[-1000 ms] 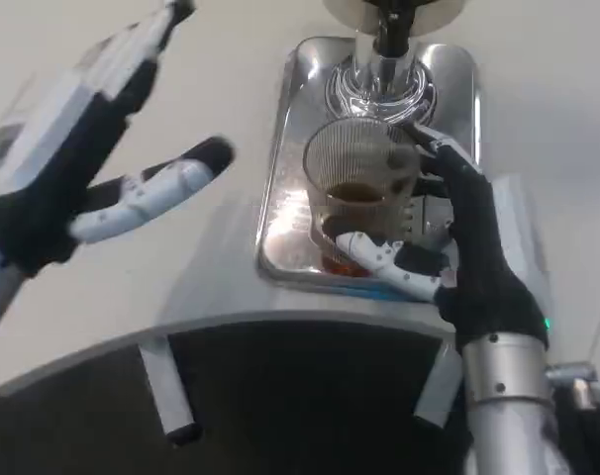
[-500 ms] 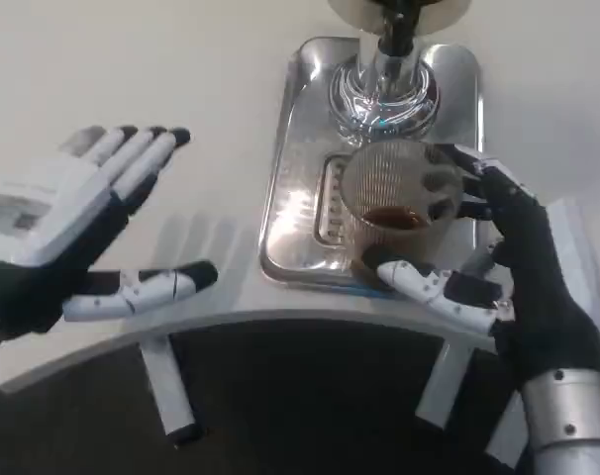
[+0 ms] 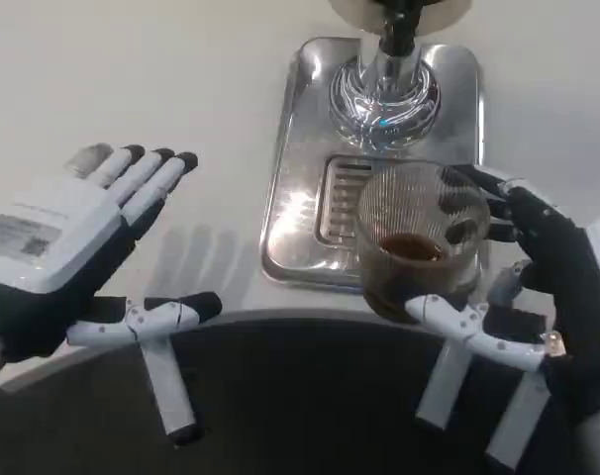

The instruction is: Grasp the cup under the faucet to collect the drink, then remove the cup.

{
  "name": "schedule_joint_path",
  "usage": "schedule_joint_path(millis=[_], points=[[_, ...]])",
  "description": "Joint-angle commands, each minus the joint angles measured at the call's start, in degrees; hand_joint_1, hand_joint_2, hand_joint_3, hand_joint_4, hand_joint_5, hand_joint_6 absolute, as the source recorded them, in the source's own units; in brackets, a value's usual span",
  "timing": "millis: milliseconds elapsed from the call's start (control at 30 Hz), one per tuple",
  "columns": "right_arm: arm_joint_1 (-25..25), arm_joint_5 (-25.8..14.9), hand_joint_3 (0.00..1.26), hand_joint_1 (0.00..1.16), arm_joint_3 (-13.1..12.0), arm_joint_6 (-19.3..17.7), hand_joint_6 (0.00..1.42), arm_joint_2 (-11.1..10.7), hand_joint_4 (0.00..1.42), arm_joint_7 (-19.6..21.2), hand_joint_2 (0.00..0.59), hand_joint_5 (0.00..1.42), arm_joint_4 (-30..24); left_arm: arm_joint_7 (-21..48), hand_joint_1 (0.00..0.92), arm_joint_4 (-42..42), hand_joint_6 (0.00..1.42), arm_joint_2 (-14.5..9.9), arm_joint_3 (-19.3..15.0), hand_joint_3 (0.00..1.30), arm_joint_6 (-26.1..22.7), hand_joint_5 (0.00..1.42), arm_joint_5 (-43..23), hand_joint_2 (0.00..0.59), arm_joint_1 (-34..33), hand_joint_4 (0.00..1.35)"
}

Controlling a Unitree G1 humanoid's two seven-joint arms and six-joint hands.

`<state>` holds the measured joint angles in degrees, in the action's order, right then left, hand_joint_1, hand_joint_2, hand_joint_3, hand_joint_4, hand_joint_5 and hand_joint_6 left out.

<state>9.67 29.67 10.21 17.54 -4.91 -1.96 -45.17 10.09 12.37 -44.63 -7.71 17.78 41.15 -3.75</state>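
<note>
The right hand (image 3: pixel 523 287) holds the cup (image 3: pixel 419 242) by its ribbed wall — probably slippery, the drink can spill; the left hand (image 3: pixel 77 252) is spread, holding nothing.

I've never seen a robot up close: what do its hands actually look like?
The left hand has a white back bearing a printed label, a black underside, and white fingers with black tips. The right hand is mostly black, with a white thumb studded with small screws.

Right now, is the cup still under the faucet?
No, the cup sits in the right robot hand near the tray's front edge, away from the faucet.
</note>
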Motion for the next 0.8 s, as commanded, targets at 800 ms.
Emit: schedule_joint_path(millis=[800], points=[[11.8,-5.7,0.71,1.16,-1.0,-6.8,1.15,-3.2,0.71,-3.8,0.278,0.80,-7.9,-2.1,0.000,1.7,0.00,2.2,5.6,0.00,5.4,0.00,-0.9,0.134,0.9,0.00]])
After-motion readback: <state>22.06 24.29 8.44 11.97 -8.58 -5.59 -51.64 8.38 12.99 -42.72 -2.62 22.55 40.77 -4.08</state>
